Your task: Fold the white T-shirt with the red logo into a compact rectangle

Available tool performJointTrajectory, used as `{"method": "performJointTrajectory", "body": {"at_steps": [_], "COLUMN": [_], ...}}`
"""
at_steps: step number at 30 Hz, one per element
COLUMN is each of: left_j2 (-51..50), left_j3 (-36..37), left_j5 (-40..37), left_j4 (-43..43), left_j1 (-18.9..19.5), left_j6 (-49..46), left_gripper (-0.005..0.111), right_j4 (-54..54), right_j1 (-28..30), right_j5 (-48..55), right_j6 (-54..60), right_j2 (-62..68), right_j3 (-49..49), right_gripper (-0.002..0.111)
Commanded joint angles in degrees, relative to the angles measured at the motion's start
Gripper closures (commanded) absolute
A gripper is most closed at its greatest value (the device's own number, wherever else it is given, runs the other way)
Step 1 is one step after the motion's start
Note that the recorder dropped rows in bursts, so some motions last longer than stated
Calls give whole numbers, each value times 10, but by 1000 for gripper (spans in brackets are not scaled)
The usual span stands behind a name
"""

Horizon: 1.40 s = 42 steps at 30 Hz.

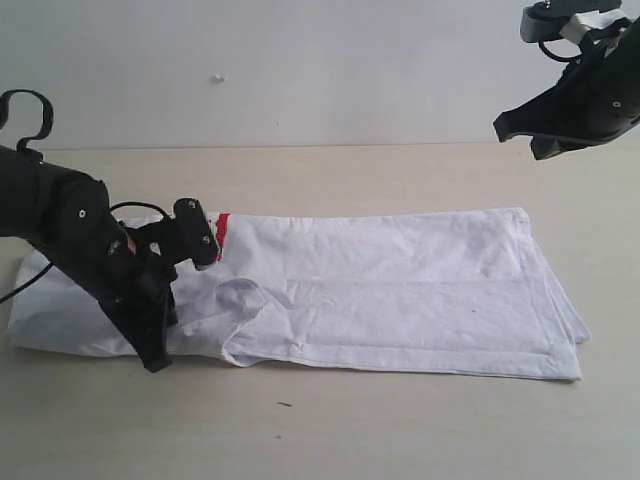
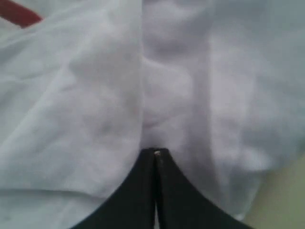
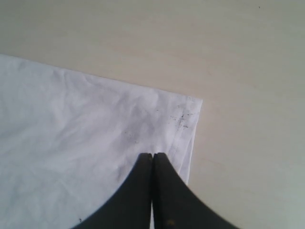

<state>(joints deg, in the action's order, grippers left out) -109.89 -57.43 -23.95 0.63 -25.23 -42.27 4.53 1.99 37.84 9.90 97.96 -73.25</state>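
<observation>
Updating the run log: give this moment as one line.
white cotton T-shirt: folded to long strip on beige table | left fingers: shut, low at shirt | right fingers: shut, raised near hem corner

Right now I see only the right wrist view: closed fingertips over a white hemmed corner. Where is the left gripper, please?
Observer: The left gripper is shut and low on the opposite end of the white T-shirt. I cannot tell whether it pinches cloth.
Operator: Is the red logo showing?
Observer: Only a small sliver of the red logo shows, at the shirt's edge near that same end.
Operator: How does the shirt lie overall?
Observer: It lies as one long folded band across the table, with stacked layers showing at your end.
</observation>
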Motion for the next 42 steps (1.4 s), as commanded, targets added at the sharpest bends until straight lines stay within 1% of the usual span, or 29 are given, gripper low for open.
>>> {"method": "performJointTrajectory", "body": {"at_steps": [1,3,5,7,10,12,14,17,23,25,28,31,33,37,42], "left_j2": [2,2,2,2,2,2,2,2,19,33,45,40,30,10,-20], "left_j3": [-43,-58,-58,-58,-58,-58,-58,-58,-58,-58,-58,-58,-58,-58,-58], "left_j5": [29,34,59,85,120,158,180,187,149,122,52,-40,-73,-79,-79], "left_j4": [-12,-12,-13,-13,-13,-13,-13,-13,-13,-13,1,11,21,45,44], "left_j1": [1,1,3,10,30,47,54,58,58,58,58,57,54,47,45], "left_j6": [25,25,25,27,32,62,90,98,103,116,127,115,108,108,108], "left_gripper": [107,107,107,107,107,107,107,107,107,107,107,107,107,107,107], "right_j4": [0,0,0,0,0,0,0,0,0,0,0,0,1,8,11], "right_j1": [0,0,0,0,0,0,0,0,0,0,0,0,0,0,0], "right_j5": [-9,-11,-12,-12,-12,-12,-15,-17,-17,-16,-14,-8,0,11,8], "right_j6": [5,5,5,5,5,5,5,5,5,5,5,5,5,5,5], "right_j2": [-5,-5,-5,-5,-5,-5,-5,-5,-5,-5,-5,-5,-5,-5,-4], "right_j3": [3,3,3,3,3,3,3,3,3,3,3,3,3,3,3], "right_gripper": [108,108,108,108,108,108,108,108,108,108,108,108,108,108,108]}}
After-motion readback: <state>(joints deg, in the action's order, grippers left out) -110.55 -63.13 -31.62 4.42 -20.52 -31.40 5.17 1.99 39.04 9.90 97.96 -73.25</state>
